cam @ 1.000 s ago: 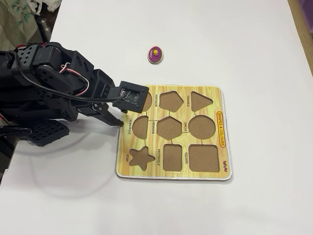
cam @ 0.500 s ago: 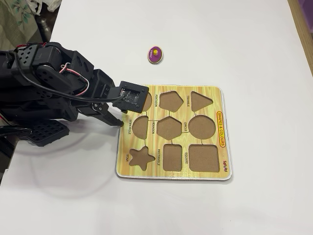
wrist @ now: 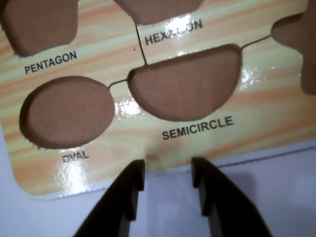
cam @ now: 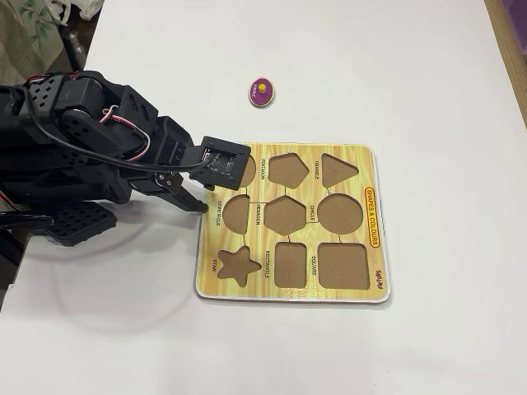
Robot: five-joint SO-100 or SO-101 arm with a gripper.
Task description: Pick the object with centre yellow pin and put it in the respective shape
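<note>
While jaws (cam: 200, 203) gape at board edge, purple oval piece (cam: 262, 91) well apart

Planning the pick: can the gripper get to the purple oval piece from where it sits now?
Probably yes. The purple oval piece lies alone on bare table beyond the puzzle board, with nothing around it. The gripper hangs empty at the board's near edge, fingers apart. Whether the arm stretches that far is uncertain.

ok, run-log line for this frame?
phase: pre-grasp | gripper: empty, jaws apart, at board edge by SEMICIRCLE recess | purple oval piece: on table beyond board | OVAL recess: empty
</note>
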